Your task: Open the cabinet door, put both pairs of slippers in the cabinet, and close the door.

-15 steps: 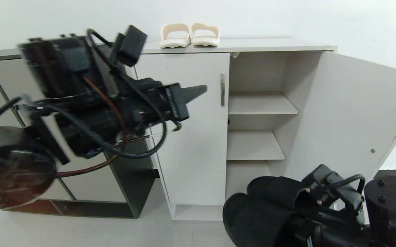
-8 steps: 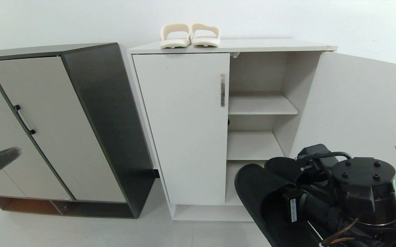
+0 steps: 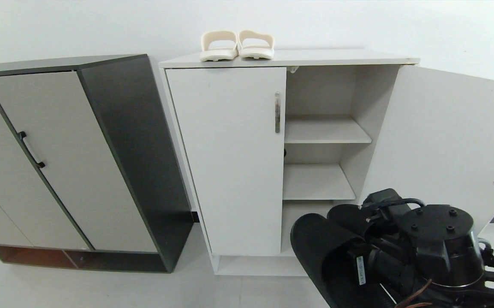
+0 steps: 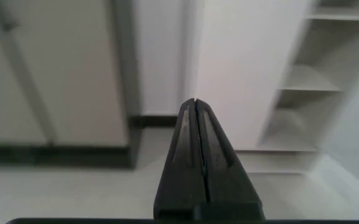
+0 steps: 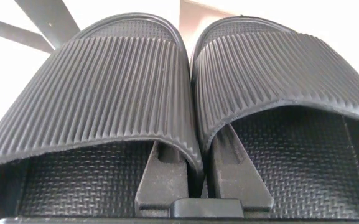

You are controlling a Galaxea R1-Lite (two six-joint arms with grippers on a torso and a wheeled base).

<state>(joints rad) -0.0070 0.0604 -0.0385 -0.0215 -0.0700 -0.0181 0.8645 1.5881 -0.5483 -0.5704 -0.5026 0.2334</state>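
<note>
The white cabinet (image 3: pixel 230 162) stands with its right door (image 3: pixel 444 141) swung wide, 2 bare shelves (image 3: pixel 324 130) showing inside, and its left door shut. The cream slippers (image 3: pixel 237 44) sit side by side on the cabinet top, at 12 o'clock from the robot.

The black slippers (image 3: pixel 328 244) hang at 5 o'clock, low in front of the open half and not yet inside it. The right claw (image 5: pixel 196 168) has 1 finger tucked under each strap and pinches the 2 inner walls together, so the pair is carried as 1.

A second ago the left arm filled the space before the dark cabinet (image 3: pixel 135 149) at 9 o'clock; it has since swung down and away. The left claw (image 4: pixel 195 112) is pressed together on nothing, pointing nearly level toward the cabinet's foot. Over that second the right arm moved the black pair a little at about the same height, and it has barely shifted in the last half.
</note>
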